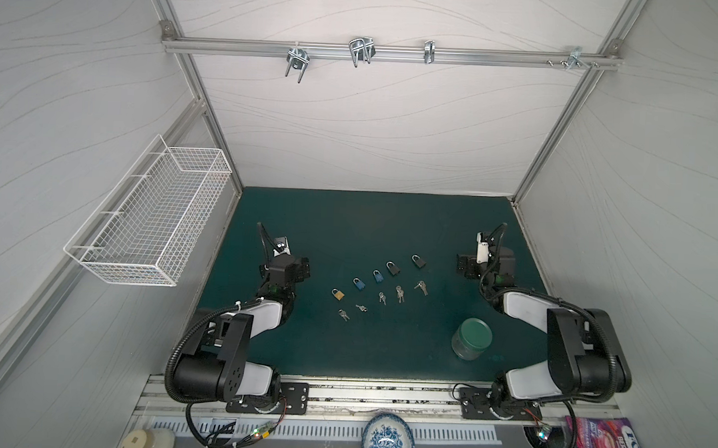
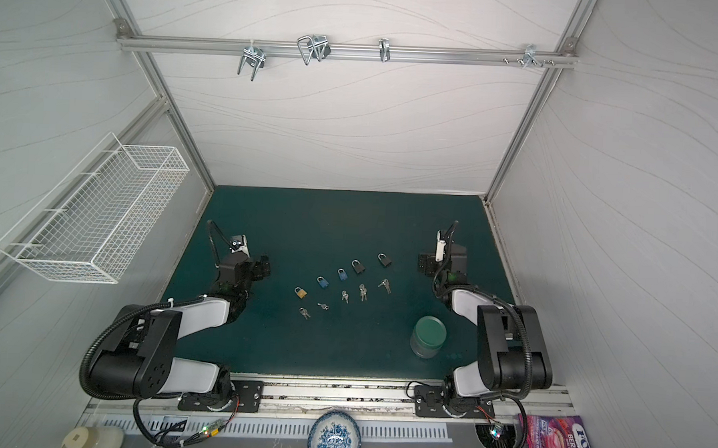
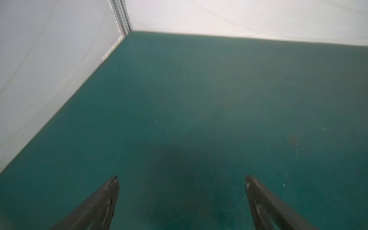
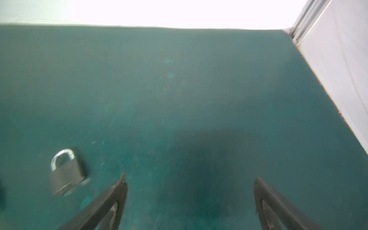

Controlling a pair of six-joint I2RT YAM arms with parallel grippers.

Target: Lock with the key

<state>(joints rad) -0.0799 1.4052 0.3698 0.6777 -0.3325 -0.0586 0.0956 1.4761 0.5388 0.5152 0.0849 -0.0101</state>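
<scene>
A glass jar (image 1: 472,338) with a green lid stands upright on the dark green mat (image 1: 369,225), nearer the robot's base than the right claw (image 1: 460,265) and well apart from it. A white wire basket (image 1: 149,232) hangs on the side wall outward of the left claw (image 1: 305,268), and metal hooks (image 1: 360,50) sit on an aluminium rail (image 1: 481,55) high on the back wall, far beyond both claws. Behind both claws, past the mat's near edge, lie a blue-and-white bowl (image 1: 388,440), a pink sweet bag (image 1: 610,446) on the right claw's side and a pale round object (image 1: 148,440) on the left claw's side.
</scene>
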